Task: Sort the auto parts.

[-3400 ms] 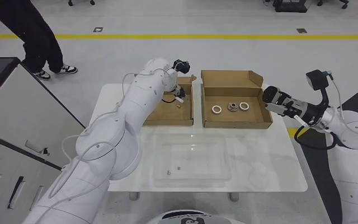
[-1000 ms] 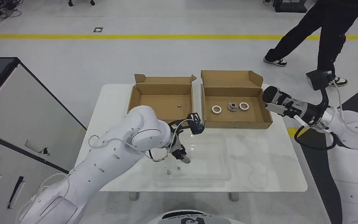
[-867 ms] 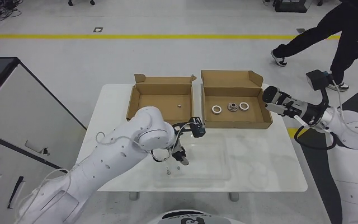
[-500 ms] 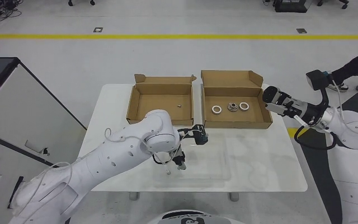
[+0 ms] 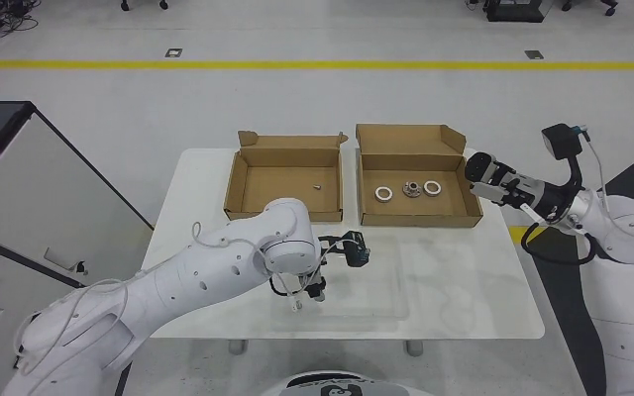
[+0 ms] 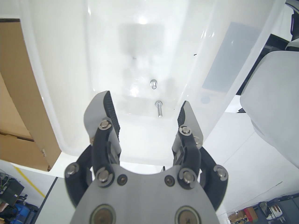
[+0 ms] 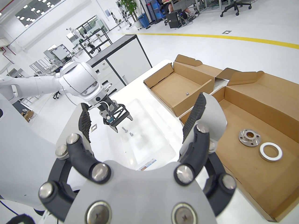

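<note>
A long bolt (image 6: 158, 109) and a short bolt (image 6: 153, 84) lie in the clear plastic tray (image 6: 58, 94) at the table's front middle. My left gripper (image 6: 146, 101) hangs open just above them, the long bolt between its fingers but untouched. The top view shows that gripper (image 5: 309, 291) over the tray's (image 5: 396, 247) front left part. My right gripper (image 7: 142, 108) is open and empty, held in the air beside the right cardboard box (image 5: 466, 203). That box holds two rings (image 5: 383, 193) (image 5: 433, 186) and a flange (image 5: 409, 188). The left box (image 5: 258, 188) holds one screw (image 5: 315, 184).
Both cardboard boxes stand open at the back of the white table (image 5: 466, 287), flaps up. A light grey cabinet (image 5: 50, 198) stands left of the table. The left arm spans the table's front left.
The left arm has left the left box, where a screw now lies, and come down over the tray's front left, settling closer to the bolts. The right arm has not moved.
</note>
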{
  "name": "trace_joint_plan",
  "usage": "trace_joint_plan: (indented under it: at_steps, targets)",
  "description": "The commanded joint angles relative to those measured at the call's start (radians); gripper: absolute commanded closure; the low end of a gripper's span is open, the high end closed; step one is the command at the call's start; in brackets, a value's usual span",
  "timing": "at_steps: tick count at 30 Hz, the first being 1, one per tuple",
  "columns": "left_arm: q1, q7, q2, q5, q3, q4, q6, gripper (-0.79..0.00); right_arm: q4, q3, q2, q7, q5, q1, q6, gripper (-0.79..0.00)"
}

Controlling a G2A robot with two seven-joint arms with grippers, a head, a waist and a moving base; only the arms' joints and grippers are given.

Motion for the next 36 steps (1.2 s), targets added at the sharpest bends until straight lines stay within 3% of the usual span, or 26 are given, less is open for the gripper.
trace_joint_plan:
  at_steps: [1,18,36]
  targets:
    - [-0.005,0.000,-0.004,-0.009,0.013,0.013,0.000,-0.483,0.000,0.000,0.000,0.000,0.000,0.000,0.000,-0.785]
    - [-0.023,0.007,-0.050,-0.023,0.083,0.138,-0.024,-0.388,0.000,0.000,0.000,0.000,0.000,0.000,0.000,-0.785]
    - [-0.036,0.011,-0.088,-0.034,0.144,0.209,-0.028,-0.363,0.000,0.000,0.000,0.000,0.000,0.000,0.000,-0.785]
